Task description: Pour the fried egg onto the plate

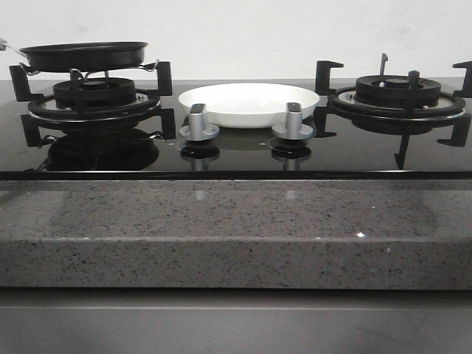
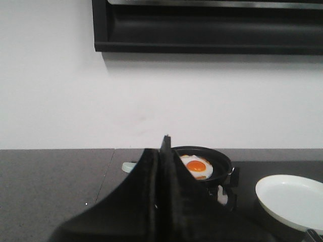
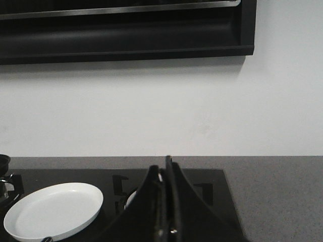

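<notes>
The fried egg (image 2: 196,166) lies in the black pan (image 1: 84,55) on the burner at nine o'clock from the plate (image 1: 249,103). Soft and slippery, it should slide; grip the pan's handle. Both arms' fingers are pressed together, empty.

The pan (image 1: 85,56) at the upper left of the front view is black. The egg (image 2: 196,167) in it is white with an orange yolk. The plate (image 1: 249,103) at centre is plain glossy white. The hob (image 1: 236,151) is glossy black, its knobs (image 1: 199,122) silver, its burner grates (image 1: 394,99) black. The counter (image 1: 236,232) across the lower frame is grey with dark speckles. The wall (image 1: 243,37) is white. Both grippers, left (image 2: 164,201) and right (image 3: 169,206), are black.
</notes>
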Action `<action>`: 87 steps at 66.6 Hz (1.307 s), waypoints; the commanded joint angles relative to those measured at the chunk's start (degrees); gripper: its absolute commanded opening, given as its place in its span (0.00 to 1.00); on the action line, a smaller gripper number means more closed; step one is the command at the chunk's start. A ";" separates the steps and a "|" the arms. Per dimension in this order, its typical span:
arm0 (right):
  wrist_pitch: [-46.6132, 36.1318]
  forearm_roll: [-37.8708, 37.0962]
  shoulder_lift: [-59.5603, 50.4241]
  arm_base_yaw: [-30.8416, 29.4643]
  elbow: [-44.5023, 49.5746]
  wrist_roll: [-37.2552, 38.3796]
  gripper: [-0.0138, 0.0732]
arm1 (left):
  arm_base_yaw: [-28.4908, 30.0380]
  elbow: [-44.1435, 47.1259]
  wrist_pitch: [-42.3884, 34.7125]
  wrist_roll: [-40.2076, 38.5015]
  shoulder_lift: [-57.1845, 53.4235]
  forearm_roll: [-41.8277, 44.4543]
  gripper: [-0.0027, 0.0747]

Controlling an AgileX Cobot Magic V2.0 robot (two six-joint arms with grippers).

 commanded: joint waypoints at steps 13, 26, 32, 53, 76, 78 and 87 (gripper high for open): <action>8.89 0.11 11.47 -0.34 -6.31 -0.47 0.03 | -0.12 -6.77 2.00 -0.62 12.09 -0.76 0.01; 12.15 0.11 16.51 -0.34 -5.44 -0.47 0.03 | -0.12 -6.77 2.00 -0.62 17.03 -0.76 0.01; 12.68 0.11 18.23 -0.34 -5.44 -0.47 0.03 | -0.12 -6.77 1.64 -0.62 18.99 -0.76 0.01; 12.56 0.11 20.41 -0.34 -5.44 -0.47 0.03 | -0.12 -6.77 1.63 -0.62 24.30 -0.76 0.01; 11.35 0.11 20.41 -0.34 -5.44 -0.51 0.52 | -0.12 -6.77 1.52 -0.62 27.99 -0.76 0.64; 11.23 0.11 20.41 -0.34 -5.44 -0.51 0.59 | -0.12 -6.77 1.52 -0.62 28.02 -0.76 0.69; 10.99 2.06 20.48 -0.34 -5.44 -0.51 0.67 | -0.12 -6.77 1.89 -0.62 28.02 -1.76 0.71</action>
